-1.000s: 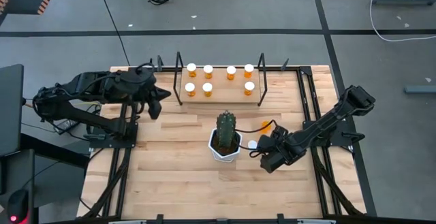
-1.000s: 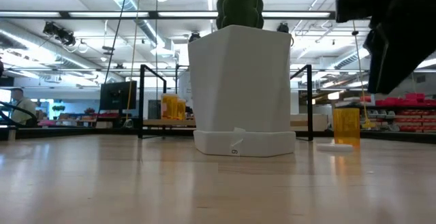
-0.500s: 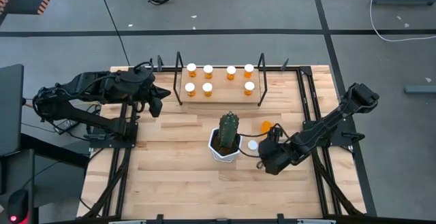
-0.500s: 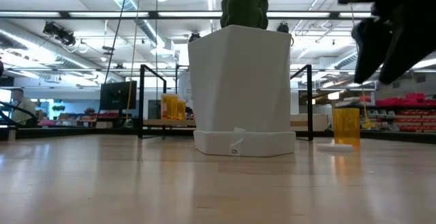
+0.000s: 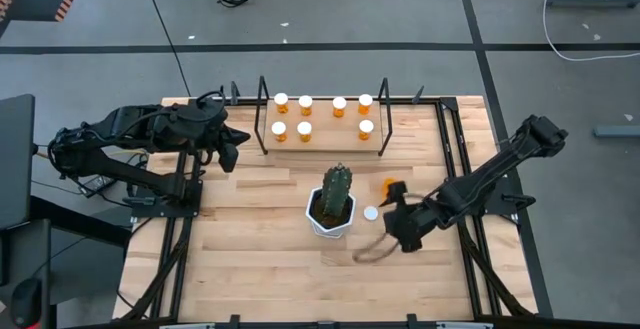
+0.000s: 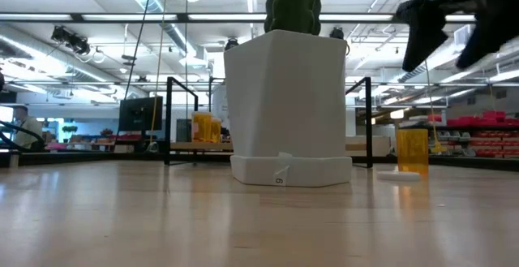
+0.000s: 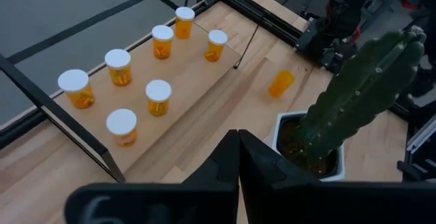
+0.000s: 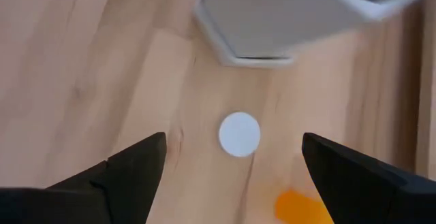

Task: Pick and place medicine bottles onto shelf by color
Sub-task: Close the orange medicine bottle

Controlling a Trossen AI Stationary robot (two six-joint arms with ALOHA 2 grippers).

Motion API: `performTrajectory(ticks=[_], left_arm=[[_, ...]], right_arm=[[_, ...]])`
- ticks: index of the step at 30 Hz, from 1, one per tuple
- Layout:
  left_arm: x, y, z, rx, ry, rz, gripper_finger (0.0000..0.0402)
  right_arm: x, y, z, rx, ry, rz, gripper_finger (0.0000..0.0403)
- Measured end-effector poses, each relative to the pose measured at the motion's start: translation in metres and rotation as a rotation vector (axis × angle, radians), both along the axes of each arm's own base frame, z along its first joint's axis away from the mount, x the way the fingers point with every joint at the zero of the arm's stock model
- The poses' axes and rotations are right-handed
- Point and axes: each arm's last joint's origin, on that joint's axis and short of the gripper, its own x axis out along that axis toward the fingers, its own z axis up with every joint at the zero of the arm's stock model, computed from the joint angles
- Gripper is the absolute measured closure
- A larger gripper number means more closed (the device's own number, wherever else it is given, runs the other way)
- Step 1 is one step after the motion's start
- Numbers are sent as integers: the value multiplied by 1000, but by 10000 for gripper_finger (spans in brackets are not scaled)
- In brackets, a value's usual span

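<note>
The shelf (image 5: 322, 121) stands at the table's far side with several white-capped orange medicine bottles (image 7: 158, 96) upright on it. One orange bottle (image 5: 390, 184) without a cap stands on its base on the table, right of the cactus pot (image 5: 330, 219). A loose white cap (image 8: 239, 134) lies flat on the table near it. My right gripper (image 8: 235, 176) hovers open above the cap and bottle, touching neither. It also shows high up in the low view (image 6: 450, 27). My left gripper (image 7: 237, 157) is shut and empty, held high left of the shelf (image 7: 170, 115).
The green cactus (image 5: 336, 187) in its white pot stands mid-table, just left of the loose cap (image 5: 371, 212) and the uncapped bottle (image 6: 412, 152). Bare wood lies toward the table's near edge (image 5: 300, 289). Black frame rails (image 5: 455, 169) run along both sides.
My right gripper has risen a little higher above the table beside the pot and has rolled about its own axis, staying open. The uncapped bottle and the white cap have stayed where they were.
</note>
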Motion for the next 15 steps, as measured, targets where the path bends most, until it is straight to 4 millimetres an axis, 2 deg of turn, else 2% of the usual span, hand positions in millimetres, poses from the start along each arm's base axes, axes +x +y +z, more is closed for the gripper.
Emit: performTrajectory(ticks=[4,9,15], left_arm=[[0,0,-1,-15,1,11,393],[-1,0,-3,-41,20,31,360],[-2,0,-3,-56,14,43,322]], right_arm=[[2,-2,-22,-101,8,165,52],[4,-16,-40,-39,5,90,52],[12,-31,-49,88,-21,58,52]])
